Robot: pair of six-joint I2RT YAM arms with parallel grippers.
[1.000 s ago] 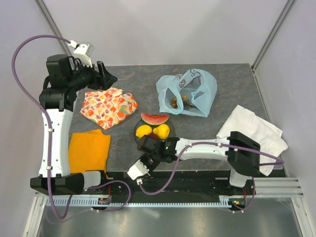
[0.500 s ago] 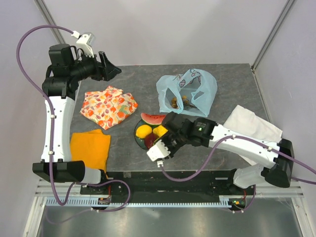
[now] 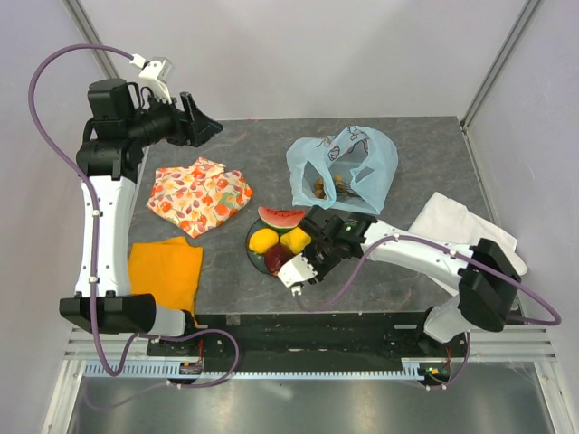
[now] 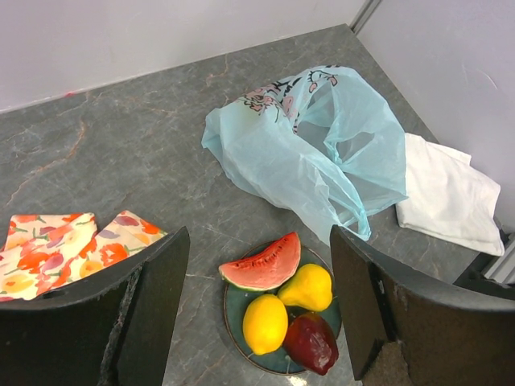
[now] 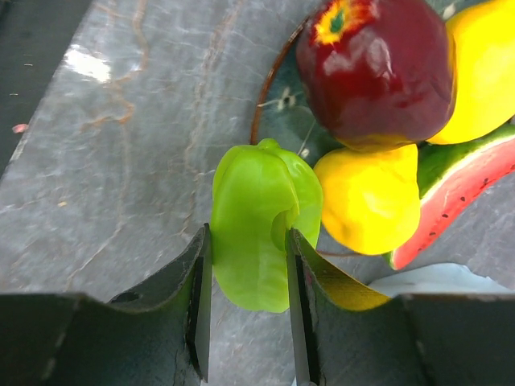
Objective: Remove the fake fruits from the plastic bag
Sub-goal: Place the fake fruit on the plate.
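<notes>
My right gripper [image 5: 248, 233] is shut on a green piece [image 5: 253, 209], held just above the table at the near rim of the dark plate [image 5: 282, 96]. On the plate [image 4: 233, 299] lie a watermelon slice [image 4: 261, 264], a lemon [image 4: 265, 322], a second yellow fruit [image 4: 306, 287] and a dark red fruit [image 4: 312, 342]. The light-blue plastic bag [image 3: 362, 172] lies behind the plate, with brownish grapes [image 3: 326, 187] showing inside. My left gripper [image 3: 204, 129] hangs open high over the back left, empty. From above, my right gripper [image 3: 306, 251] covers the green piece.
An orange-floral cloth [image 3: 199, 194] lies left of the plate and a plain orange cloth [image 3: 165, 271] near the left arm's base. A white cloth [image 3: 461, 240] lies at the right edge, under the right arm. Walls close in the back and sides.
My right arm swung from the table's near edge round to the plate's right side, carrying the green piece. The left gripper rose slightly and then held still.
</notes>
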